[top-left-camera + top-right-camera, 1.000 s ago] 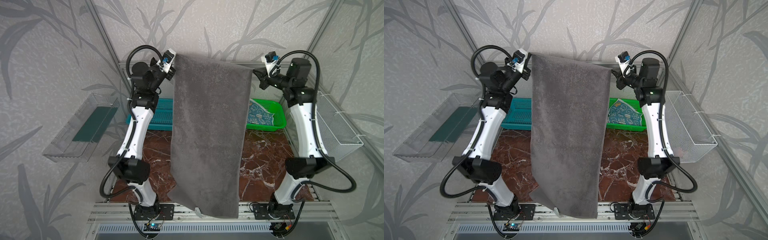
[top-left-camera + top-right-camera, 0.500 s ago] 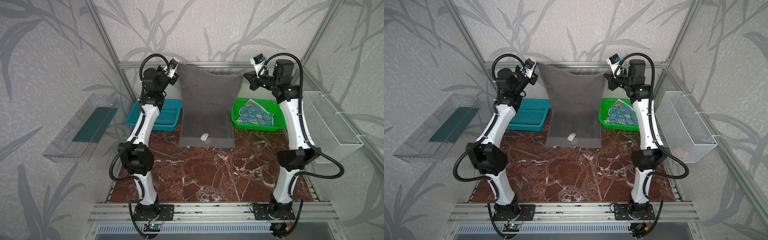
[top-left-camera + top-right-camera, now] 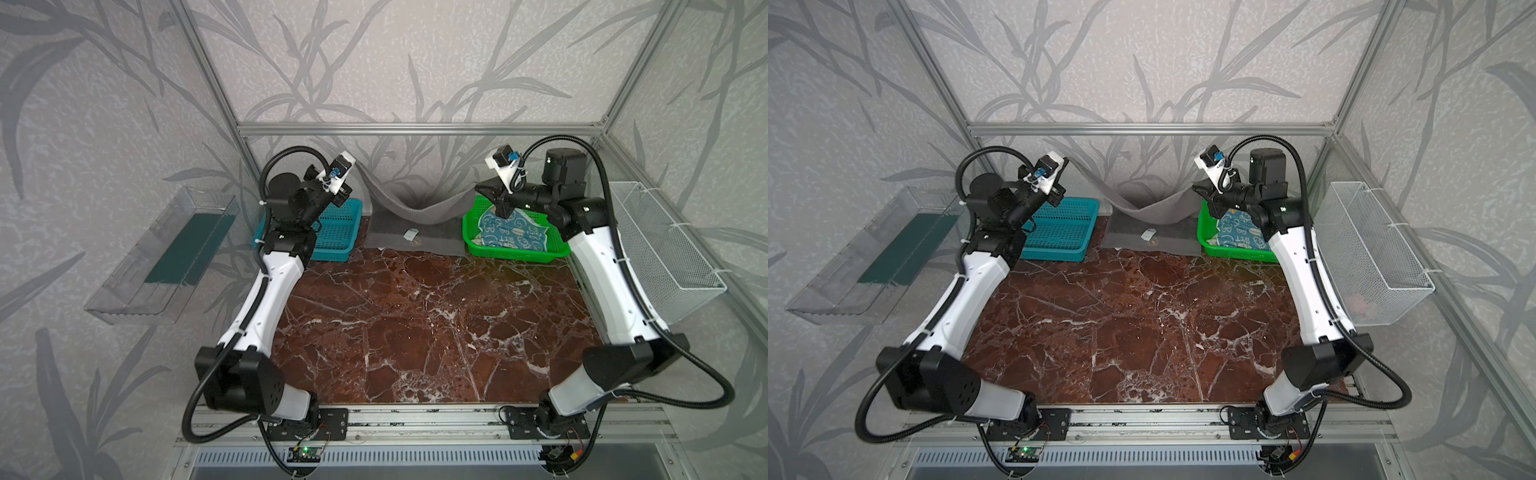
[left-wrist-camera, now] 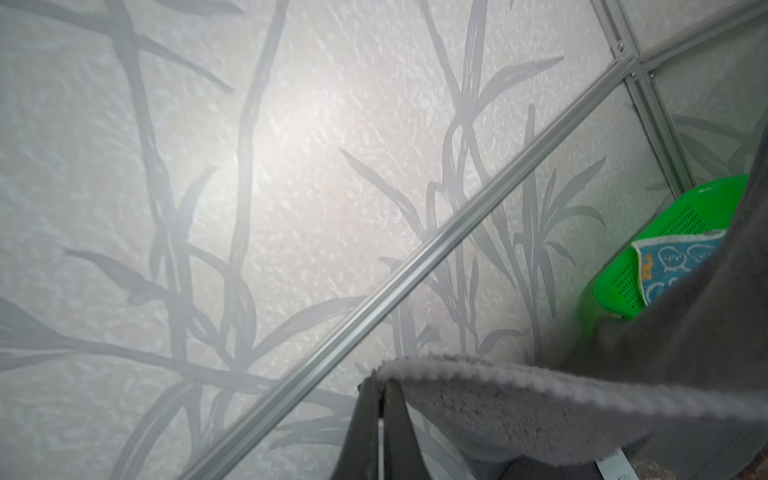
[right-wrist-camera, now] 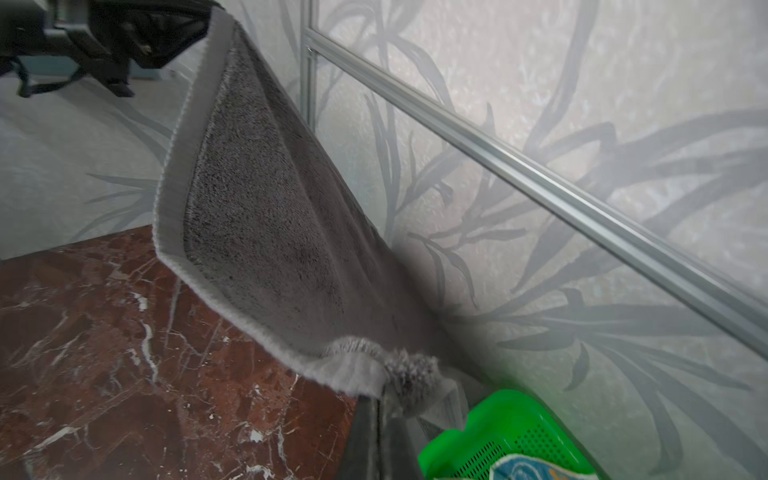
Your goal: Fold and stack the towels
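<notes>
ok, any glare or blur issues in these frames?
Left wrist view: bright washed-out patch on the wall, grey towel edge soft near the lens. Right wrist view: green basket blurred, its colour bleeding onto the wall. Both top views: sharp, evenly lit, towel's shadow soft on the back wall.

Left arm (image 3: 270,291) and right arm (image 3: 602,270) wearing white shells over black joints, black corrugated cables (image 3: 291,149) trailing, white camera housings (image 3: 503,168) carrying blue connectors.

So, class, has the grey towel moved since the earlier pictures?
Yes. The grey towel went back: off the front rail, it now sags between the teal basket and green basket.
</notes>
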`<state>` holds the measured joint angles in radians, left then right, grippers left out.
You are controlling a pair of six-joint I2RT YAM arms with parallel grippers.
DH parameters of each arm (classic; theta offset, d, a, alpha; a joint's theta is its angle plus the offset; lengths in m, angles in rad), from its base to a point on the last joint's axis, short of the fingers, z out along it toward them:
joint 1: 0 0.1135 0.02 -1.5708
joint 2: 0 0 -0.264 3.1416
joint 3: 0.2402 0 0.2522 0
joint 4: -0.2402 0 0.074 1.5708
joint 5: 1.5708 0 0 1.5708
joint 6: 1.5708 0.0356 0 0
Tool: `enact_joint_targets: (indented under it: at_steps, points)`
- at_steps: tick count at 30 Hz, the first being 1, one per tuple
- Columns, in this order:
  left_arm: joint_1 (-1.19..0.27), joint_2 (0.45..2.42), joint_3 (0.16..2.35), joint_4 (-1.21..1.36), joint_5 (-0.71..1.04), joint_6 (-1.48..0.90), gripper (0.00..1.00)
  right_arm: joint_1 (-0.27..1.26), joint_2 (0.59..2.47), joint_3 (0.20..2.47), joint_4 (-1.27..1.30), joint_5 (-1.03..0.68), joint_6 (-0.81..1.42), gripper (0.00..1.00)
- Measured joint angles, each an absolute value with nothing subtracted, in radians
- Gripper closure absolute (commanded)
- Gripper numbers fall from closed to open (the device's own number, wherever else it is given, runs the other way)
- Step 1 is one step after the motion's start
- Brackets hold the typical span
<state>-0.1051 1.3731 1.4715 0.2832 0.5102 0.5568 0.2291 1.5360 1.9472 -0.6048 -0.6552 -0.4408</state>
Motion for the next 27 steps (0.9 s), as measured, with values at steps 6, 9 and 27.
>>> enact_joint_targets:
  at_steps: [6,9,27]
  points:
    - [-0.142,1.135,1.598,0.316,0.606,0.456,1.0,0.242,1.21,1.949,-0.574,-0.74,-0.443,1.0]
    - [-0.143,1.04,1.671,0.337,0.628,0.405,1.0,0.241,1.068,1.961,-0.551,-0.759,-0.437,1.0]
    - [-0.144,1.235,1.905,0.2,0.469,0.525,1.0,0.243,1.296,2.204,-0.63,-0.38,-0.523,1.0]
